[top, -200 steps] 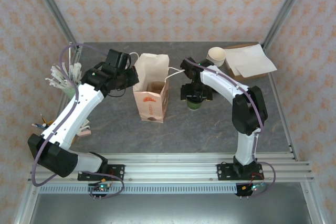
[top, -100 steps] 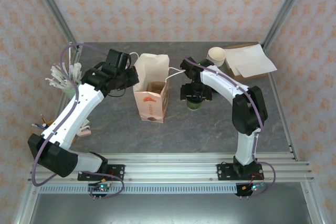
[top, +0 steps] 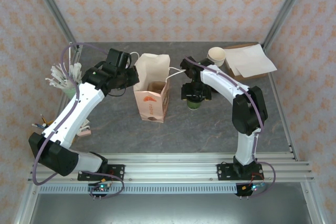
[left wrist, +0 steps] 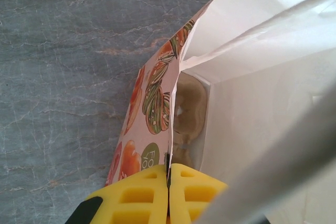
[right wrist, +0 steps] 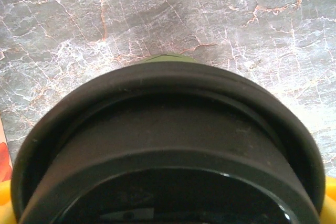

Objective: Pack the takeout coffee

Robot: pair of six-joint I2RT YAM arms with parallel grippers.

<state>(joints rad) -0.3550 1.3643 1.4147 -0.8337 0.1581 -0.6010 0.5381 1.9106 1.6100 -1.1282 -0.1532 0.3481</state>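
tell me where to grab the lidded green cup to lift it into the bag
Probably take the green cup by its wall just under the black lid, coming straight down with the right gripper, jaws on opposite sides. The cup stands upright to the right of the paper bag, and the lid's rim overhangs the round wall, so it should keep the cup from slipping.

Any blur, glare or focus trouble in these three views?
Top external: evenly lit, sharp. Left wrist: the paper bag is nearly blown out inside; a pale band across the lower right is out of focus. Right wrist: the black lid looks soft this close; the marbled table behind is crisp.
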